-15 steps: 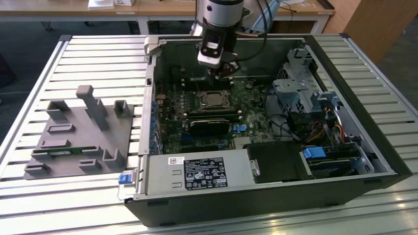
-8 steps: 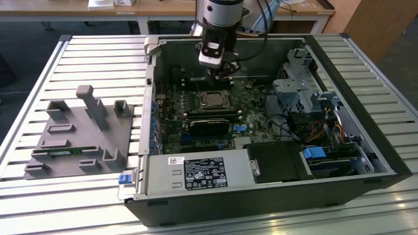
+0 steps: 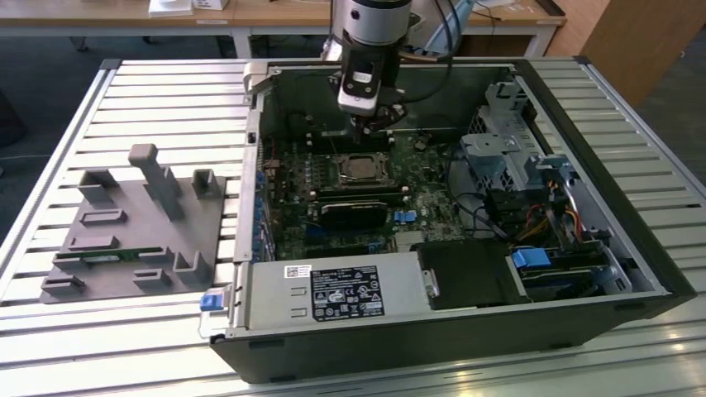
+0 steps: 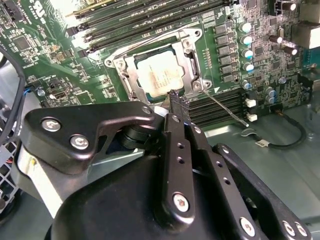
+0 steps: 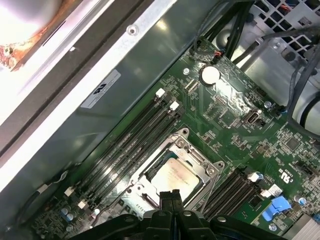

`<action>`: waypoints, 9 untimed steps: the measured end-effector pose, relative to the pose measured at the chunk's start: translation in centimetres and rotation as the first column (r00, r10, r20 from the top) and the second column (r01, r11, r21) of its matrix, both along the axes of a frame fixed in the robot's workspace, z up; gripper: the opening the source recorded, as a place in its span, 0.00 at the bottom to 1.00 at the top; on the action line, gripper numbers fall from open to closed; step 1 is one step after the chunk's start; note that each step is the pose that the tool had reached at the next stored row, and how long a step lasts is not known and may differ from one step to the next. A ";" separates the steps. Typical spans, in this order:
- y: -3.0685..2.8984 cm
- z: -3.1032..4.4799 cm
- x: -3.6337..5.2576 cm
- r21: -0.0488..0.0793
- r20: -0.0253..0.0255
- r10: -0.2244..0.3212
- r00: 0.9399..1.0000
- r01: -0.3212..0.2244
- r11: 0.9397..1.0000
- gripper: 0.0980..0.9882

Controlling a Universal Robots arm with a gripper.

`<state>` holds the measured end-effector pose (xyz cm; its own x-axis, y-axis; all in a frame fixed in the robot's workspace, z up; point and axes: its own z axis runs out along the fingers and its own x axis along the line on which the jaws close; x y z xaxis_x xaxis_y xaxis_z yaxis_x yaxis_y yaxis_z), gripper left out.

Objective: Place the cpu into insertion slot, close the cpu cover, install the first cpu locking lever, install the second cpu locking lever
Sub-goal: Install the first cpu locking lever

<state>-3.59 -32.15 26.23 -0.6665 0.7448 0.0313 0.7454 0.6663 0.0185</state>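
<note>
The open computer case (image 3: 441, 347) is the biggest thing here, and the green motherboard (image 5: 225, 125) covers its floor. The insertion slot (image 3: 342, 170) sits near the middle of this board, and I give all places from it. The cpu cover (image 4: 191, 62) lies down on the slot, flat as far as I can judge. Through its window the cpu (image 4: 159, 75) shows its pale metal top, so the chip is already inside the slot. From one corner of the slot a thin wire lever (image 4: 225, 108) runs outward over the memory slots (image 4: 210, 112) beside it. It looks to me not hooked, but I cannot tell this for sure.

The danger I see is a slip. The lever is a thin, springy wire, and the fingertips are narrow. If they push it a little off its line, they may slide off and strike the chip's top, or the small parts of the board just beside the slot. If the cover is not fully seated, the lever may also refuse to go under its hook.

The arm (image 3: 375, 33) comes down into the case from above, almost upright. The gripper (image 5: 170, 196) points downward and hangs just over one edge of the slot, close to the cover frame. I cannot tell if it touches it. Its two fingers are pressed together with no gap, and they hold nothing.
</note>
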 end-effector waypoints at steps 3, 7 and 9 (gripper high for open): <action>0.00 0.00 0.00 0.000 0.000 0.011 1.000 -0.011 1.000 0.01; 0.00 0.00 0.00 0.000 0.000 0.023 1.000 -0.023 1.000 0.01; 0.00 0.00 0.00 0.000 0.000 0.030 1.000 -0.030 1.000 0.01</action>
<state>-3.60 -32.15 26.23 -0.6884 0.7247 0.0313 0.7253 0.6882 0.0185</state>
